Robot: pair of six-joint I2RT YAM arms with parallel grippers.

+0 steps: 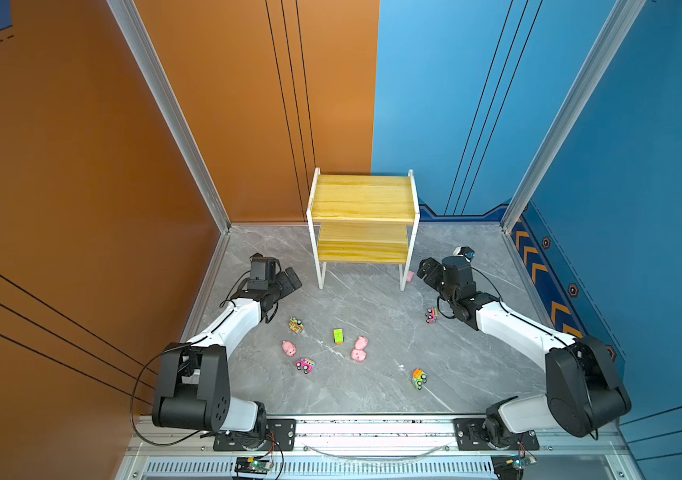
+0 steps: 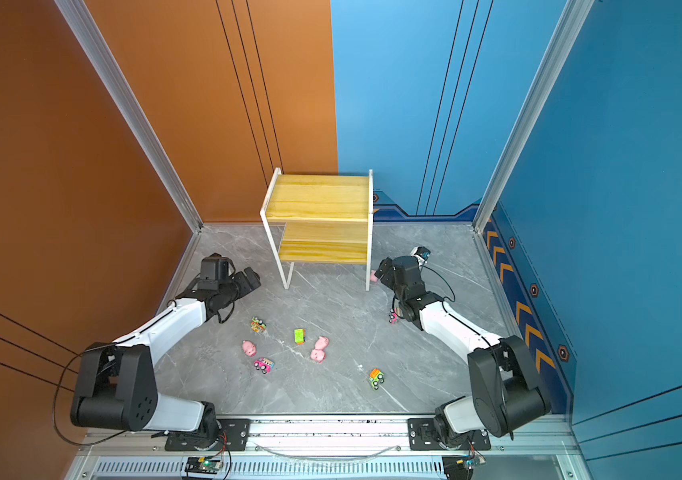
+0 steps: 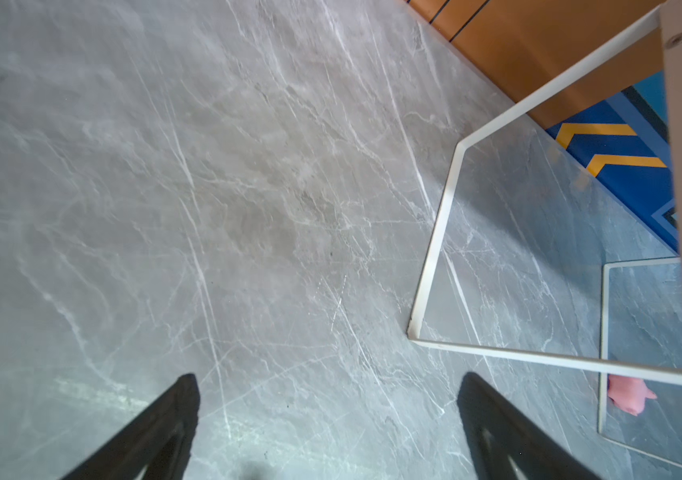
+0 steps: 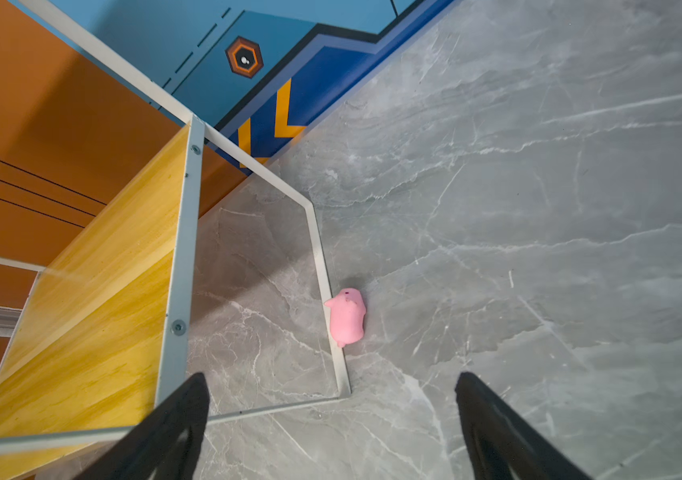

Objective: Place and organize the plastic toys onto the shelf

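A grey marbled surface (image 1: 372,392) fills a booth with an orange wall on the left and a blue wall on the right. The shelf (image 1: 363,199), two yellow boards in a white frame, stands at the back centre. Your left fingers (image 1: 292,279) hover beside the shelf's front left leg, spread wide, with only bare surface between them. Your right fingers (image 1: 425,270) hover near the front right leg, also spread wide and holding nothing. A pig (image 4: 347,318) lies on the surface against the foot bar of that right leg, just ahead of the right fingers and not touched by them. All the other toys also lie on the surface. A striped car (image 1: 432,315) sits close beside your right arm (image 1: 509,328). In the middle, a pair of pigs (image 1: 358,355) touch each other, with a green car (image 1: 338,336) just to their left. Further left, a lone pig (image 1: 289,348) lies between a mixed-colour car (image 1: 296,325) behind it and a pink car (image 1: 305,365) in front. An orange-green car (image 1: 419,378) sits alone toward the front right.
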